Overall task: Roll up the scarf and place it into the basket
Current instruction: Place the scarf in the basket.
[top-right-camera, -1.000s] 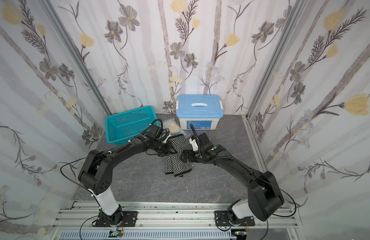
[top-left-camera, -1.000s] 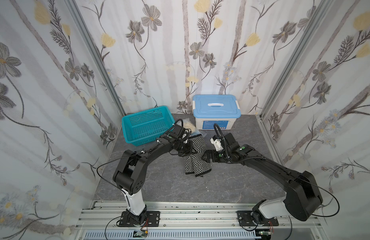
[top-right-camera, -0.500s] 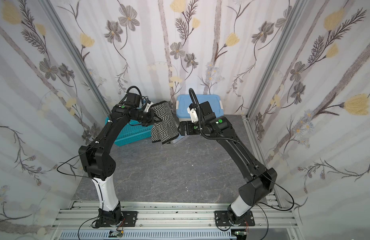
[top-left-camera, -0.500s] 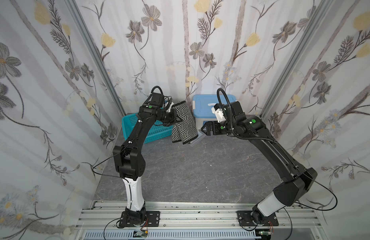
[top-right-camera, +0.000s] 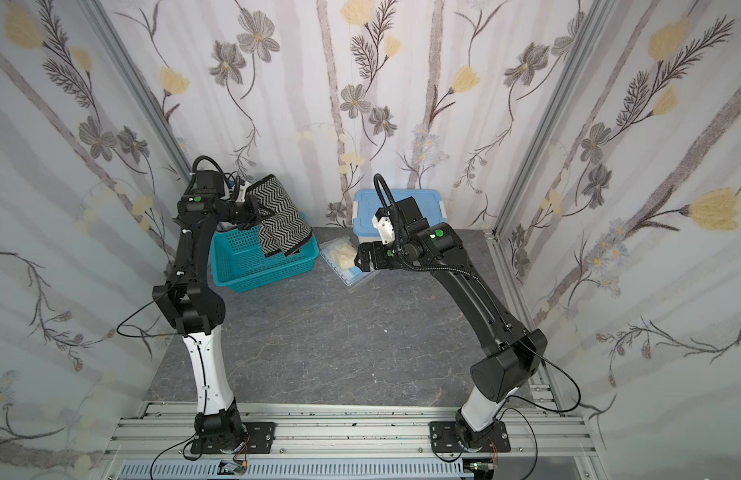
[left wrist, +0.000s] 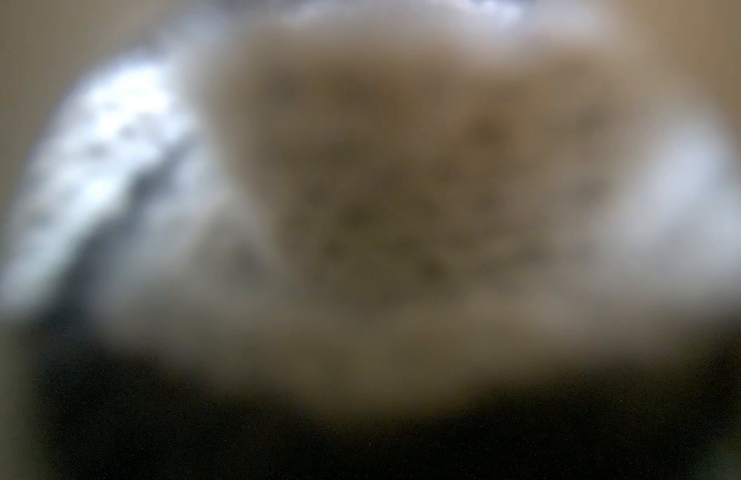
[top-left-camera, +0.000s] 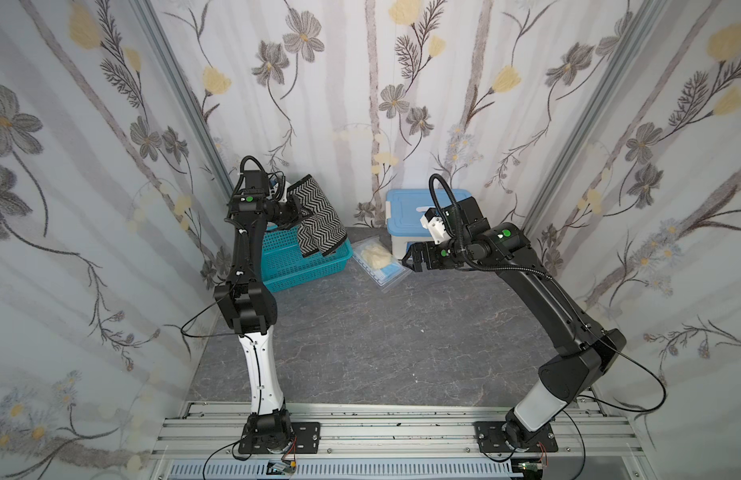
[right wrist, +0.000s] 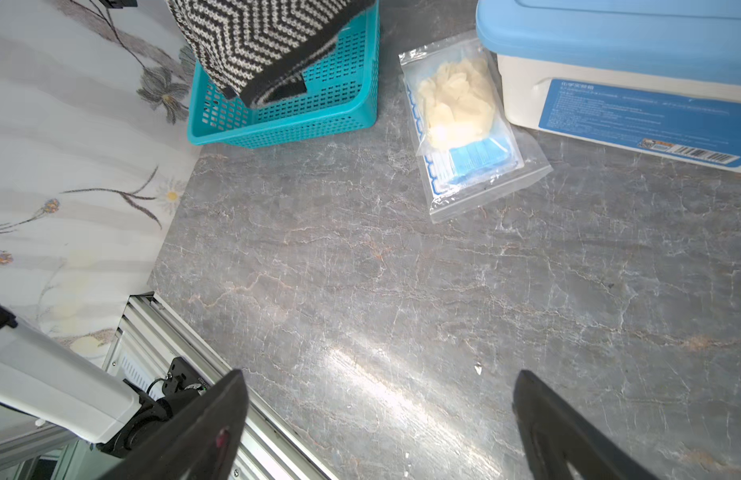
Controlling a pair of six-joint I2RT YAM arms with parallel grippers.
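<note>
Left wrist view is showing only a tan and white blur, nothing readable. Both top views are giving the whole scene. The left gripper [top-left-camera: 298, 210] [top-right-camera: 256, 212] is raised high and is clamping the scarf [top-left-camera: 318, 220] [top-right-camera: 281, 220]; its jaws are mostly hidden by cloth, pinched nearly shut. The scarf is hanging as a folded zigzag bundle off the gripper's tip, on the side toward the white box [top-left-camera: 414, 208] [top-right-camera: 364, 216], and is drooping over the teal basket [top-left-camera: 285, 266] [top-right-camera: 244, 266].

The right wrist view is adding a closer side look: the scarf [right wrist: 269, 45] lower end is dipping inside the basket [right wrist: 318, 120] walls, black edging showing. Cannot tell if it is touching the basket floor. It is also showing the clear bag [right wrist: 460, 112] lying flat on the bench [right wrist: 360, 270], just beside the box [right wrist: 609, 54].

The right gripper [top-left-camera: 408, 259] [top-right-camera: 358, 259] [right wrist: 379, 374] is hovering above the bench near the bag [top-left-camera: 377, 257] [top-right-camera: 343, 255], fingers [right wrist: 219, 415] spread wide, holding nothing, well apart from the scarf.
</note>
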